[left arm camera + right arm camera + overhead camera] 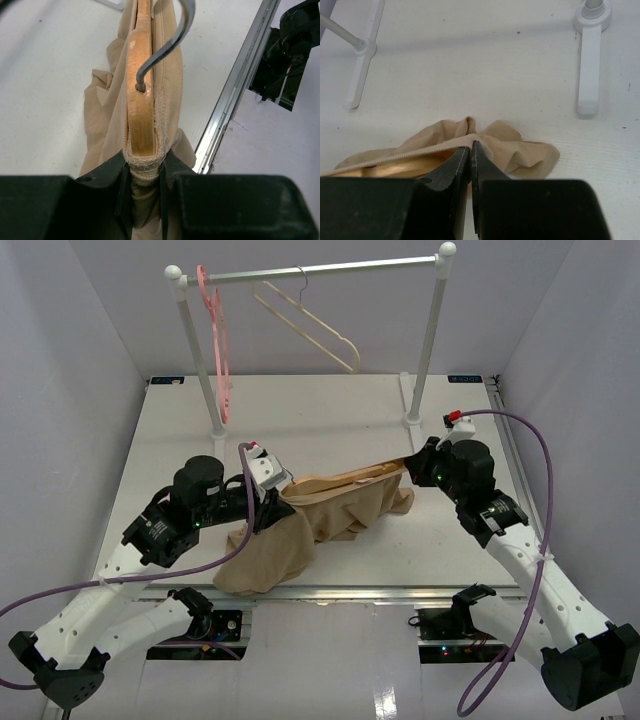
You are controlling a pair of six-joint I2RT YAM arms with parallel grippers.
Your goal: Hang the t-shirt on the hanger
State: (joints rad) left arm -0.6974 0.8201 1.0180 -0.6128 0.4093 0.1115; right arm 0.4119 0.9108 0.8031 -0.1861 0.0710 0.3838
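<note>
At the near half of the worktop [330,420], we find the t-shirt [300,535] stretched between both arms, with the hanger [140,100] inside it. Its loose tan cloth sags onto the surface by the front edge. The metal hook [167,45] stands out through the neck opening. The left hand [142,175] is clenched on the hemmed cloth wrapped over the wood near the hook. The right hand [471,160] is pinched tight on the hem at one end, with wood showing under the cloth beside it. Blue marks [465,379] at the far corners are too small for us to read. On the rail [320,268] behind hang a pink hanger [215,340] and a cream hanger [310,325].
</note>
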